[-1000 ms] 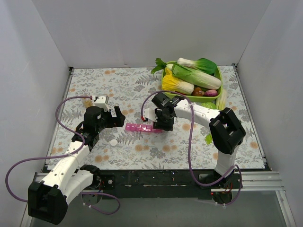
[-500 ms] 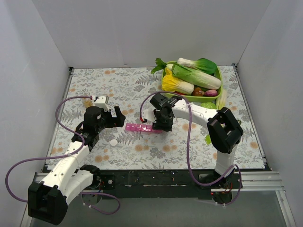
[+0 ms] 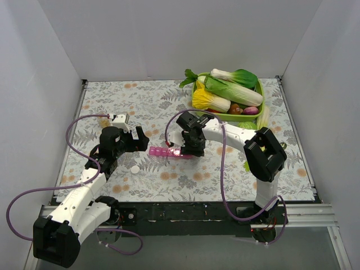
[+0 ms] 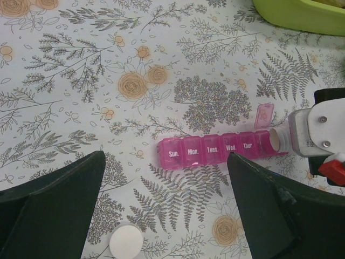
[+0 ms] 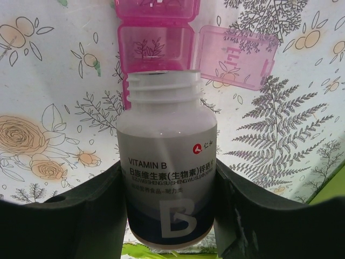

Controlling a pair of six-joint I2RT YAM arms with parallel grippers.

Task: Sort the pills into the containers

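The right gripper (image 5: 167,183) held the bottle (image 5: 166,135) tipped at the organizer's (image 4: 210,150) open end, the left gripper (image 4: 166,172) wide; pills could spill beside it.

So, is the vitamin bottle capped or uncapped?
Uncapped: the bottle shows a bare threaded neck, open mouth toward the pill organizer; a white cap lies on the table.

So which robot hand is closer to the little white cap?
Left. The left gripper hovers just beyond the white cap; the right gripper holds the vitamin bottle at the pill organizer's far end.
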